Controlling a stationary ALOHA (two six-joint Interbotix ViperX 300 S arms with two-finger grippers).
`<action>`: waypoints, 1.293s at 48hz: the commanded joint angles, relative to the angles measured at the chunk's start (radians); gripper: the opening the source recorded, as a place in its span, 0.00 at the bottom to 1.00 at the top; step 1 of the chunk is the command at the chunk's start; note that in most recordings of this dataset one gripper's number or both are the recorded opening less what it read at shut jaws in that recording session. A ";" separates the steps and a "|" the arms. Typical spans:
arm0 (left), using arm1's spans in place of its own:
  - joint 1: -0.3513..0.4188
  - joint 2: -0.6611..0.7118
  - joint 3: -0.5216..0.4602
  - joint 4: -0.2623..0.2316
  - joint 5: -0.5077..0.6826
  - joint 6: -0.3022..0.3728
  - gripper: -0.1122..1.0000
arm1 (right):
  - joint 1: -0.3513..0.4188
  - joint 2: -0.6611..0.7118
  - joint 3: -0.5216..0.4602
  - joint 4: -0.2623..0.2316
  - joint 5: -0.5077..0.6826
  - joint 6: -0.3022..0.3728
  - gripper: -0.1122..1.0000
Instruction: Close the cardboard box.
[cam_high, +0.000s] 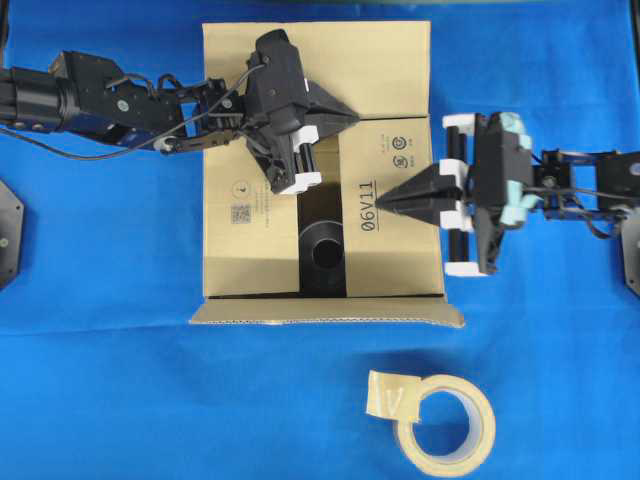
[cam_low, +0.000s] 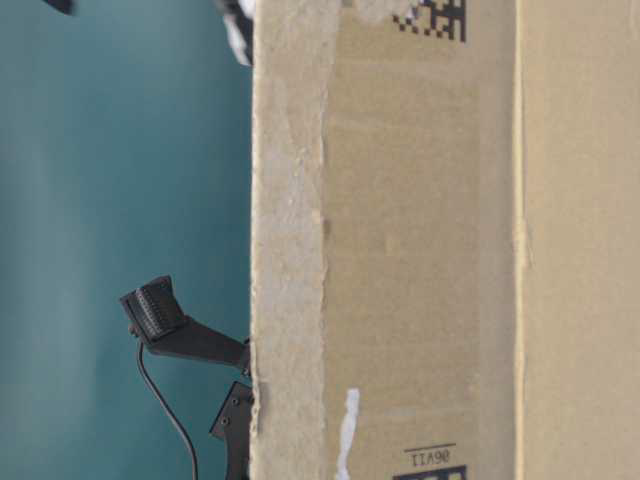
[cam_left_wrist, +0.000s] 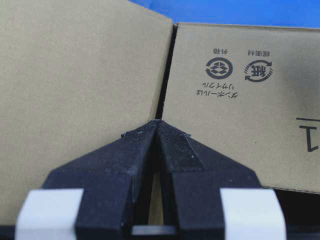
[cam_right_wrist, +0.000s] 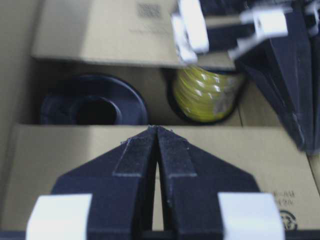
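Robot lab bench set up for a packing trial

A blue cloth (cam_high: 100, 350) covers the whole table under two black arms with wrist cameras. Beneath the left gripper (cam_high: 352, 117) and right gripper (cam_high: 388, 197) sits a cardboard box (cam_high: 390, 70); a tape roll (cam_high: 447, 423) lies on the cloth near the right gripper. A plain teal backdrop (cam_low: 110, 150) closes off the table-level view.

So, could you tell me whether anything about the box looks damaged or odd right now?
Yes: the cardboard box looks worn, with torn, peeled paper along its edge in the table-level view. A gap between the side flaps leaves a black spool and a yellow spool exposed.
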 joint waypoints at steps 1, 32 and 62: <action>-0.002 -0.015 -0.005 0.000 -0.003 -0.002 0.10 | 0.037 -0.072 -0.021 0.003 0.015 0.002 0.10; -0.011 -0.020 0.008 -0.002 -0.002 -0.003 0.10 | 0.436 -0.156 0.017 0.000 0.009 -0.003 0.10; -0.011 -0.023 0.017 -0.002 -0.002 -0.005 0.10 | 0.410 -0.098 0.021 0.003 0.003 -0.006 0.10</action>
